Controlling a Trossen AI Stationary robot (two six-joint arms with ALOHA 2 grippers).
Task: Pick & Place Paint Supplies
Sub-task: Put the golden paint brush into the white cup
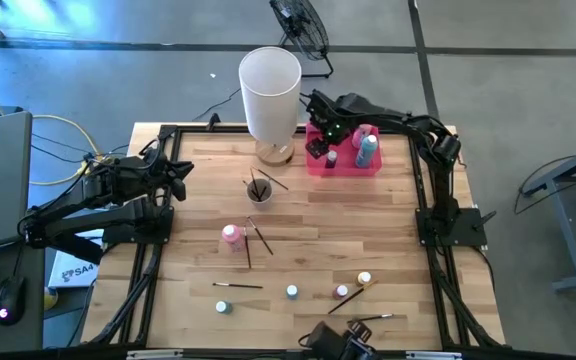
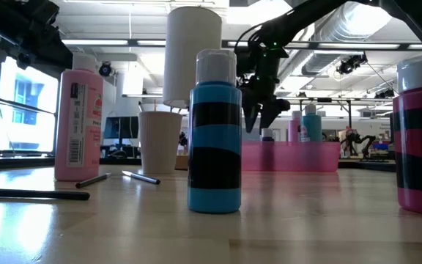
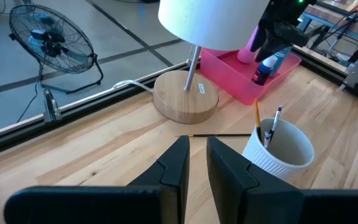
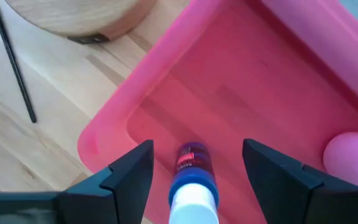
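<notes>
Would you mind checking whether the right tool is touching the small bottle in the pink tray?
Apart: the right wrist view shows the right tool open, gaps either side of the small bottle.

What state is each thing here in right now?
Right pincer: open, above the small bottle.
Small bottle: upright in the pink tray, not held.
Left pincer: nearly shut, empty.
White cup: upright, brushes inside.
Pink bottle: standing on the table.
</notes>
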